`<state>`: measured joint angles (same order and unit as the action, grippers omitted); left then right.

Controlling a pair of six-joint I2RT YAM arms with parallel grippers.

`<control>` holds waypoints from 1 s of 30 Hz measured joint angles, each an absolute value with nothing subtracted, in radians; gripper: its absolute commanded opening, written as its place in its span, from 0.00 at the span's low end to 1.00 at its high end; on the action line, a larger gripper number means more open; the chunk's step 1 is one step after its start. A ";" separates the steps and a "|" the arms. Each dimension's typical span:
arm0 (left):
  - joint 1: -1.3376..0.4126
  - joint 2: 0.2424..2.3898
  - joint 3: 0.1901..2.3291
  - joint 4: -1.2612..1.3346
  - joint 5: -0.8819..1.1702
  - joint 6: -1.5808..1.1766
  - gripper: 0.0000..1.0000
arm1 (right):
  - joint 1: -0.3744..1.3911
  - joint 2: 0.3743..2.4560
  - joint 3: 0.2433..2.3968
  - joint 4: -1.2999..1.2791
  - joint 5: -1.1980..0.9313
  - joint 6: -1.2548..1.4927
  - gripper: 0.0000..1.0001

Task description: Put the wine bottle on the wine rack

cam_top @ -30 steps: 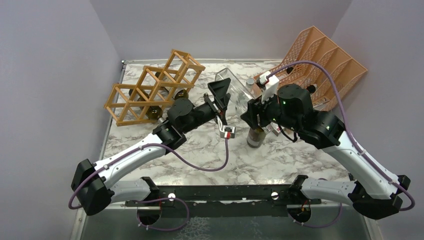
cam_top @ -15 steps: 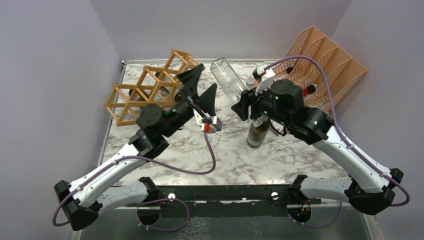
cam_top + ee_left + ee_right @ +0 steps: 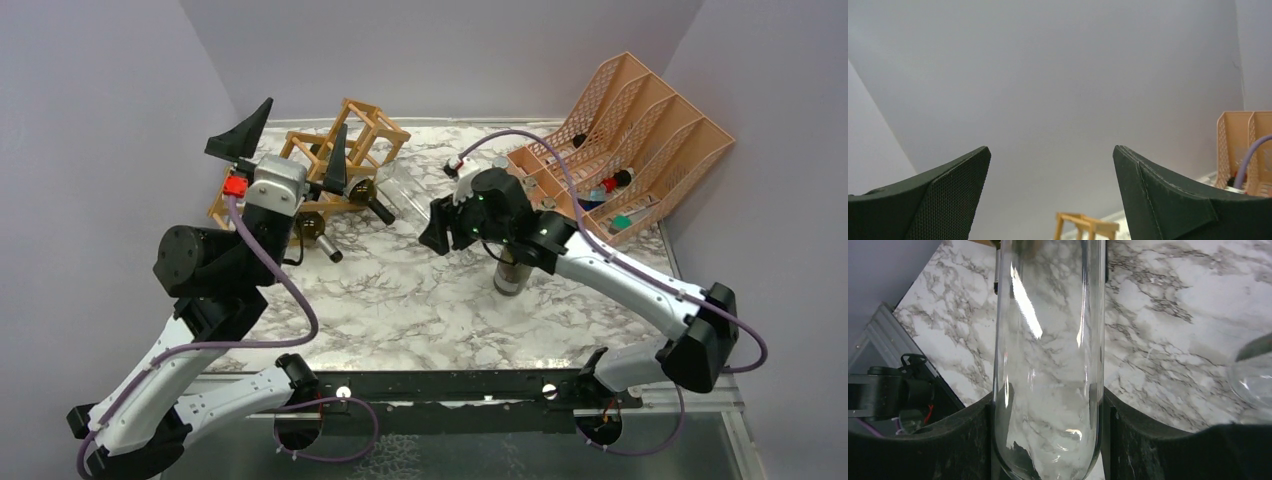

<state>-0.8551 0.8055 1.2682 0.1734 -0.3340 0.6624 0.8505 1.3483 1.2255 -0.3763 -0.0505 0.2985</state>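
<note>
The tan wooden wine rack (image 3: 352,135) stands at the back left, with dark bottles lying in its cells; its top corner shows in the left wrist view (image 3: 1088,225). My right gripper (image 3: 438,224) is shut on the neck end of a clear glass wine bottle (image 3: 405,190), which lies nearly level and points left at the rack, just short of it. In the right wrist view the bottle (image 3: 1048,340) fills the gap between my fingers (image 3: 1048,405). My left gripper (image 3: 290,142) is open and empty, raised high in front of the rack and pointing at the wall (image 3: 1050,150).
A dark green bottle (image 3: 511,273) stands upright under my right forearm. The salmon-orange file organiser (image 3: 640,120) with small items leans at the back right. Two bottle necks (image 3: 378,210) stick out of the rack's front. Grey walls close in on three sides.
My left arm has swung up and left, away from the clear bottle, and now points at the wall. My right gripper has carried the bottle left and tipped it towards the rack.
</note>
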 measured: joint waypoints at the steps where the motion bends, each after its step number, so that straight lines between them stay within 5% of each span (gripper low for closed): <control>1: -0.855 0.806 1.267 0.155 -0.377 0.617 0.99 | 0.850 1.376 1.223 -0.348 -0.075 0.301 0.01; 13: -0.855 0.789 1.071 -0.031 -0.712 0.313 0.99 | 0.873 1.689 1.229 -0.079 -0.247 0.360 0.01; 30: -0.855 0.749 0.994 0.015 -0.799 0.330 0.99 | 0.897 1.850 1.336 0.061 -0.252 0.412 0.01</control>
<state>-0.8551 0.7490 0.9939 0.0154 -0.7994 0.3302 0.8967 1.8496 1.3361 0.0612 -0.2523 0.4118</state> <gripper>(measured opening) 0.992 0.609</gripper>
